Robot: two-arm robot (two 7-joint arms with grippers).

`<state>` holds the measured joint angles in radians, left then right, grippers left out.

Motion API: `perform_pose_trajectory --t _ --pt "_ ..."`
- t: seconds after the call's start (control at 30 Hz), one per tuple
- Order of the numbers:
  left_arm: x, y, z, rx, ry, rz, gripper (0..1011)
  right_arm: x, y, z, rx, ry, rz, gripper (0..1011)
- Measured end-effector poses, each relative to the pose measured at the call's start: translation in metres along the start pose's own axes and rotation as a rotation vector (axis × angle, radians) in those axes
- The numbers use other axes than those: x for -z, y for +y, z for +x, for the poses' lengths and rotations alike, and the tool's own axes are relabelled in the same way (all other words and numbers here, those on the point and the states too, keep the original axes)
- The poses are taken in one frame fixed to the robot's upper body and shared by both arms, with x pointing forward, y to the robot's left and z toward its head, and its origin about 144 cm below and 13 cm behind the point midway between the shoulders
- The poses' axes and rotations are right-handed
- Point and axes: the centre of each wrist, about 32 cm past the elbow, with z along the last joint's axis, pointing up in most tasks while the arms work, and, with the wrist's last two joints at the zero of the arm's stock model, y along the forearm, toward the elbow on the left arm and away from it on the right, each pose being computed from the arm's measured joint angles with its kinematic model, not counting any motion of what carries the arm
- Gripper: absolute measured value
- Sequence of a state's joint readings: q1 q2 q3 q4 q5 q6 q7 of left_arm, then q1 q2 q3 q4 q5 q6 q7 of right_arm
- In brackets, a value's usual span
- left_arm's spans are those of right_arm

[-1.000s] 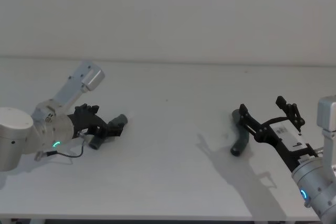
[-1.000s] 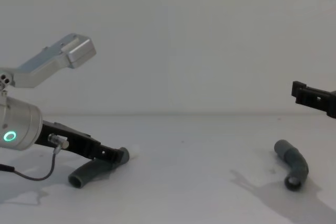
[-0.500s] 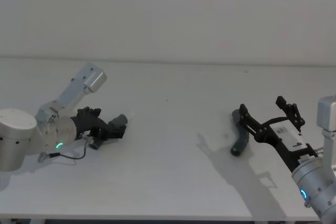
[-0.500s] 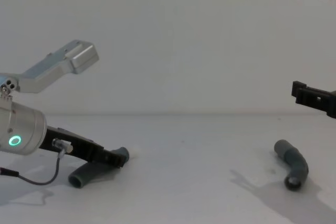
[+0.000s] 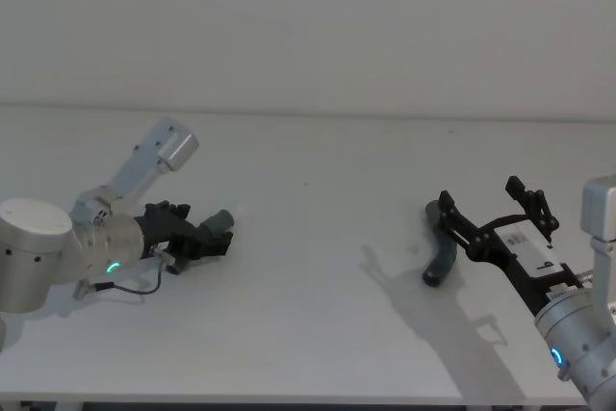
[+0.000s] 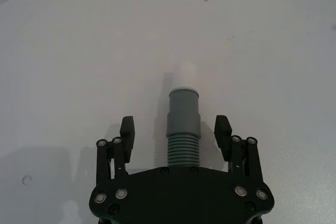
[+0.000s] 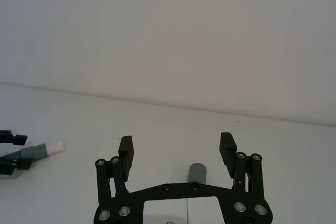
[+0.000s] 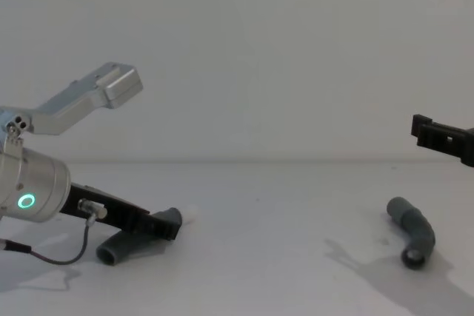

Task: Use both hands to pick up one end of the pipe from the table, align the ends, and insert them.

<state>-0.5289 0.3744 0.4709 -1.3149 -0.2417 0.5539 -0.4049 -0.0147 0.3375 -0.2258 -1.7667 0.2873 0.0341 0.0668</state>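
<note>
Left gripper [image 6: 176, 130] low on the table's [image 5: 318, 267] left side, fingers apart astride white-tipped hose piece [image 6: 184, 116], not clamped. Right gripper [image 7: 177, 148] spread wide, raised above plain hose piece [image 5: 441, 262] lying on the right.

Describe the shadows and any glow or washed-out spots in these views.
Head view: the open right pincer throws a soft grey shadow on the table toward the robot; a green ring light glows on the left arm. Chest view: a broad shadow lies around the right pipe piece. Left wrist view: the white tip nearly melts into the white table.
</note>
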Motion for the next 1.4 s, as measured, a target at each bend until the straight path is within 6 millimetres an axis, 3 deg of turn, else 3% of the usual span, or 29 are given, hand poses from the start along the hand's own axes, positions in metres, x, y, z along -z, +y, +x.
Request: perform_pose_trajectory --t 0.27,0.33,0.43,0.67,1.4 --pt "0.0 -0.001 0.0 0.003 0.005 0.004 757 0.0 0.0 0.0 0.0 0.0 0.0 1010" --pt "0.0 -0.001 0.0 0.003 0.006 0.005 660 0.0 0.0 0.0 0.0 0.0 0.0 1010" --pt "0.0 -0.002 0.0 0.004 0.007 0.006 601 0.0 0.0 0.0 0.0 0.0 0.0 1010" --pt "0.0 -0.002 0.0 0.005 0.008 0.007 360 0.0 0.0 0.0 0.0 0.0 0.0 1010" --pt "0.0 -0.002 0.0 0.006 0.01 0.009 353 -0.016 0.017 -0.001 0.022 0.049 -0.107 1010"
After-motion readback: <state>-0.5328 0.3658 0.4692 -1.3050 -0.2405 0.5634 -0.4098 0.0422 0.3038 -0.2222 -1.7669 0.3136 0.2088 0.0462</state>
